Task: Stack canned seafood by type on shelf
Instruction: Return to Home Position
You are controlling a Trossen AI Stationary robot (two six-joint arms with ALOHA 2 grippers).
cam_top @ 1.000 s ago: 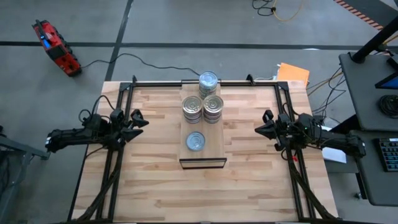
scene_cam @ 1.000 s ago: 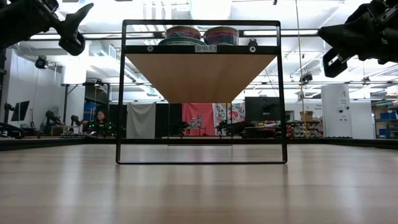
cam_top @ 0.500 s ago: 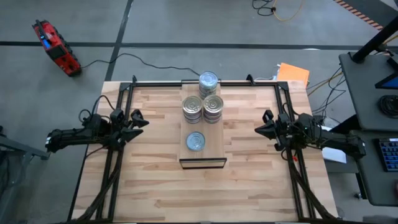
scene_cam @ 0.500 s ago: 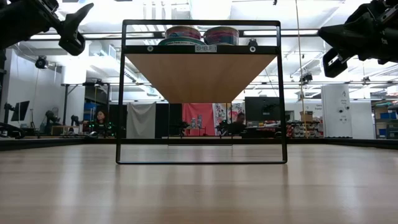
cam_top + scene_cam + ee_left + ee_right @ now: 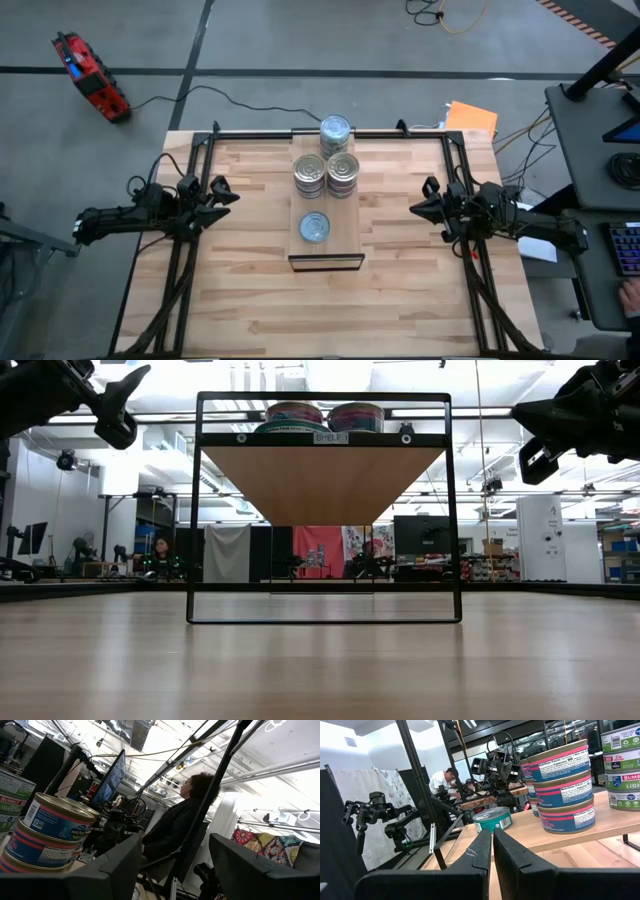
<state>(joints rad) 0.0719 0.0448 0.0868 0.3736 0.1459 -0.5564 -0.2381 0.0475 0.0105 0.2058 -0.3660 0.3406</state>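
**A:** Biggest first?

**B:** A wooden table (image 5: 250, 290) is seen from above. The light-wood shelf (image 5: 345, 245) is set at its middle and is shown raised on a black frame in the low view.

**A:** Arms?

**B:** Both are held at the table's sides, well apart from the shelf. The left gripper (image 5: 175, 840) is seen with its fingers partly open and nothing between them. The right gripper (image 5: 492, 834) is seen with its fingers pressed together and nothing held.

**A:** Cans?

**B:** All are found on the shelf. A pink-label stack (image 5: 343, 170), three cans high, is placed mid-shelf. A second ringed-top stack (image 5: 309, 172) is set just beside it, probably the same height, though it is mostly hidden. A green-label stack (image 5: 335, 130) is set at the back end. One teal can (image 5: 314, 228) is left alone nearer the dark front edge.
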